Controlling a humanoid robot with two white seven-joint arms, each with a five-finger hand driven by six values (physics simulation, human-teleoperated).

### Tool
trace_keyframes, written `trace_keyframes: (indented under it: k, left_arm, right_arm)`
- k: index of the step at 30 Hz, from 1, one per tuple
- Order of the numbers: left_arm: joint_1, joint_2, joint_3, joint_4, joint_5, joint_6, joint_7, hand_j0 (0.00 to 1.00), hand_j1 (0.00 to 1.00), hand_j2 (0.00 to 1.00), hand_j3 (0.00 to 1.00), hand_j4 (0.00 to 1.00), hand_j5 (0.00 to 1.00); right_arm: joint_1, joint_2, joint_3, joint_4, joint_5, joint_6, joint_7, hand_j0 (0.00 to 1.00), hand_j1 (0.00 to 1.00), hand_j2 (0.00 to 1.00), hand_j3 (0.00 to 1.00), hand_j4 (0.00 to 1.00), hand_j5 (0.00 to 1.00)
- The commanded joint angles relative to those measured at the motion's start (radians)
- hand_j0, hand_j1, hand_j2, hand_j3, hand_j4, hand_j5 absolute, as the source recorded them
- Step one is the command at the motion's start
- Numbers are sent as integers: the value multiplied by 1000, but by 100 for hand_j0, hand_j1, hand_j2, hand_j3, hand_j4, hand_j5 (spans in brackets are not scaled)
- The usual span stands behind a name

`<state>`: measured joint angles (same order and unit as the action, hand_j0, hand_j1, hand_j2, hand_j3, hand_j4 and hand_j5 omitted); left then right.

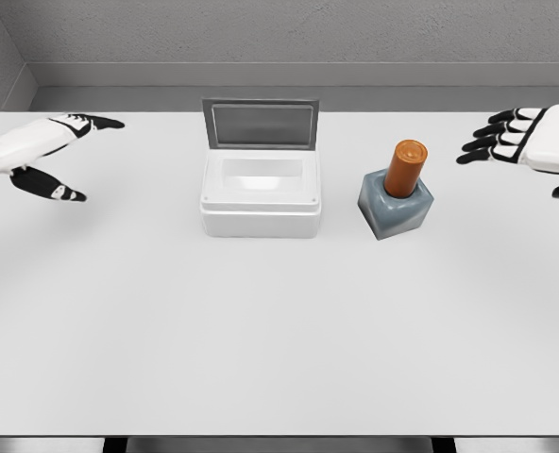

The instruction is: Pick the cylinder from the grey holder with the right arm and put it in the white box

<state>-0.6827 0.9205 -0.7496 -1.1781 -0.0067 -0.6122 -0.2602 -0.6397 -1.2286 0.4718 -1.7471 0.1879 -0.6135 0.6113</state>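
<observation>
White matte tabletop (261, 359), smooth, front half bare. Past the middle, toward the right edge: grey holder (396, 209), a chunky faceted block with bevelled corners, blue-grey, dull finish. Orange cylinder (406, 168) sits upright in its socket, slightly tilted, flat round top, smooth sides; nothing touching it. Just left of the holder, apart from it: white box (260, 194), rectangular with rounded corners, glossy plastic look, shallow open cavity. Its hinged lid (261, 125) stands up at the back, grey frame around a flat grey panel. Left hand (48, 156) hovers over the left edge, white shell, black fingers spread, holding nothing. Right hand (530, 142) hovers near the right edge, well apart from the cylinder, fingers extended and loose, holding nothing.
</observation>
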Motion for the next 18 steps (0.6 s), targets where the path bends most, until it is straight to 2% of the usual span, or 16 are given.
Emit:
trace_keyframes:
  k: [1,2,3,4,5,6,7,8,10,11,12,13,16,18]
  left_arm:
    - [0,-6,-5,55,69,1,2,100,100,100,100,100,100]
    - [0,-5,-23,63,88,1,2,100,100,100,100,100,100]
    - [0,-5,-50,80,134,1,2,100,100,100,100,100,100]
    - [0,-3,-108,78,212,1,2,100,100,100,100,100,100]
    - [0,-5,-181,78,328,1,4,100,100,100,100,100,100]
    - [-3,-12,-217,78,444,1,2,100,100,100,100,100,100]
    - [-1,-38,-220,72,536,1,2,100,100,100,100,100,100]
    - [0,-66,-220,71,593,1,2,100,100,100,100,100,100]
    - [2,-85,-220,71,611,1,2,100,100,100,100,100,100]
    - [0,-94,-220,71,625,1,2,100,100,100,100,100,100]
    - [2,-95,-220,72,682,1,4,100,100,100,100,100,100]
    - [0,-100,-220,75,694,1,7,100,100,100,100,100,100]
    - [-14,-103,-220,67,685,1,9,100,100,100,100,100,100]
    - [-9,-108,-220,80,694,1,10,100,100,100,100,100,100]
  right_arm:
    - [0,9,1,-2,-5,3,0,100,100,100,100,100,100]
    - [2,9,7,0,-7,3,0,100,100,100,100,100,100]
    - [-1,14,63,4,-10,3,0,100,100,100,100,100,100]
    - [-17,40,137,18,-11,3,0,100,100,100,100,100,100]
    - [-50,32,149,44,-4,3,0,100,100,100,100,100,100]
    - [-77,37,148,44,-8,3,0,100,100,100,100,100,100]
    - [-84,44,148,49,-4,3,0,100,100,100,100,100,100]
    - [-112,44,149,49,-1,3,0,100,100,100,100,100,100]
    - [-164,64,149,49,-1,3,0,100,100,100,100,100,100]
    - [-169,72,149,47,-1,3,0,100,100,100,100,100,100]
    - [-181,75,149,47,-1,3,0,100,100,100,100,100,100]
    - [-186,83,151,47,-1,3,0,100,100,100,100,100,100]
    - [-187,130,156,46,10,3,0,100,100,100,100,100,100]
    - [-196,158,157,46,62,3,0,100,100,100,100,100,100]
